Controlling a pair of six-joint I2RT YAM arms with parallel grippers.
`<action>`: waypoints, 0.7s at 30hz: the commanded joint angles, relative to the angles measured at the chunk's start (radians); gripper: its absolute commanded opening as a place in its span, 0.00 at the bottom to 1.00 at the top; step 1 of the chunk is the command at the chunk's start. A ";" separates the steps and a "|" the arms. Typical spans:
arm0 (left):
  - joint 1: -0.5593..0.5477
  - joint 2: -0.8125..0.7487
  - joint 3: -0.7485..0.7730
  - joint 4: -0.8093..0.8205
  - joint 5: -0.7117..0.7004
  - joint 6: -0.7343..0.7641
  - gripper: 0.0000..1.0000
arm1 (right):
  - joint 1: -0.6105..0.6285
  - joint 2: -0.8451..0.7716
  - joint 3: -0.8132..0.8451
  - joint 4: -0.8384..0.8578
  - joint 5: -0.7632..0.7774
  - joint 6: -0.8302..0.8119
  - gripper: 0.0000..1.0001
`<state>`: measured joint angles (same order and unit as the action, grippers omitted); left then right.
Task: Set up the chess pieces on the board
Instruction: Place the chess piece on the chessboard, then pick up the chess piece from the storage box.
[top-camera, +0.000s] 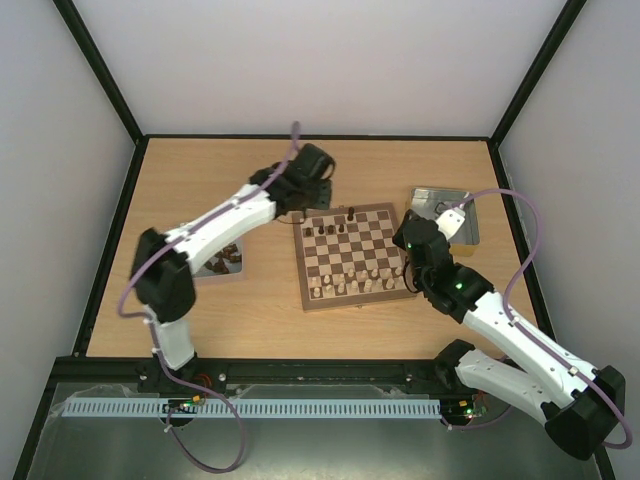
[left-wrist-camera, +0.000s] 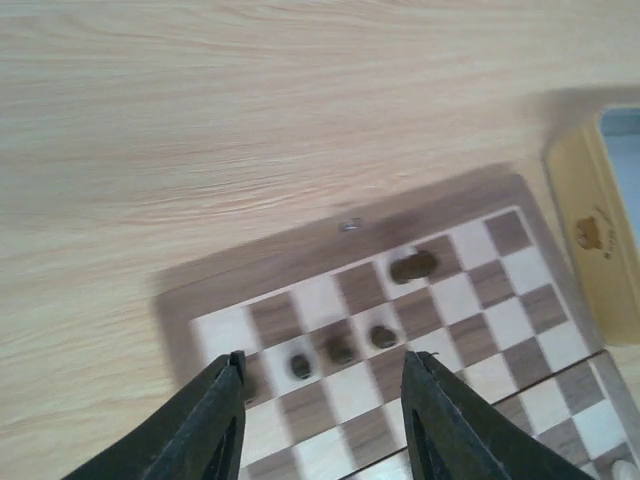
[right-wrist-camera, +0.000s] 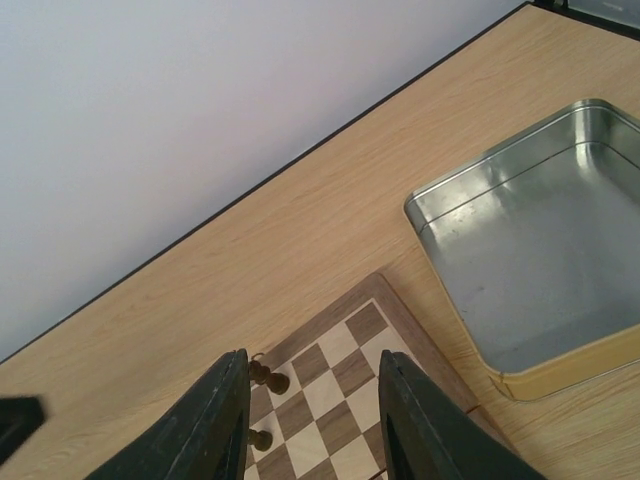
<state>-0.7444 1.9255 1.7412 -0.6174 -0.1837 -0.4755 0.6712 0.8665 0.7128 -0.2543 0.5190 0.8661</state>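
Two arms are bolted at the near edge of the worktop (top-camera: 250, 320), one on each side. Between them lies one chessboard (top-camera: 355, 250), near the middle of the worktop.

Pale cream pieces (top-camera: 340, 287) stand along its two near rows, too small in the overhead view to count.

To the left of the board sits one metal tray (top-camera: 228, 276), partly under the left arm. It holds a heap of dark brown chess pieces (top-camera: 228, 256) whose number cannot be made out.

The right gripper (right-wrist-camera: 311, 358) hangs over the board's right side. Its two fingers (right-wrist-camera: 225, 420) stand moderately apart with nothing between them.

Five dark pieces stand on the far part of the board. Four small ones (left-wrist-camera: 342, 352) form a line on the second row from the far edge, towards the left. One taller piece (left-wrist-camera: 413, 266) is on the far row, nearer the middle. The right wrist view catches only two of these five.

The left gripper (left-wrist-camera: 325, 360) hovers above the board's far left corner. Its two fingers (left-wrist-camera: 215, 420) are spread, clear of the pieces below and holding nothing.

Just beyond the board's far right corner is a second metal tray (right-wrist-camera: 540, 270), with only its bare floor showing.
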 joint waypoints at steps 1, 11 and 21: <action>0.093 -0.200 -0.272 0.050 -0.030 -0.084 0.47 | -0.004 0.017 -0.015 0.039 -0.006 0.015 0.35; 0.386 -0.551 -0.753 0.120 0.051 -0.112 0.58 | -0.004 0.092 -0.021 0.104 -0.067 0.001 0.36; 0.505 -0.487 -0.858 0.189 0.151 -0.092 0.48 | -0.004 0.152 -0.006 0.128 -0.111 0.004 0.36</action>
<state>-0.2638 1.3998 0.8967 -0.4767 -0.0681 -0.5762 0.6712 1.0100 0.7036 -0.1596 0.4095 0.8642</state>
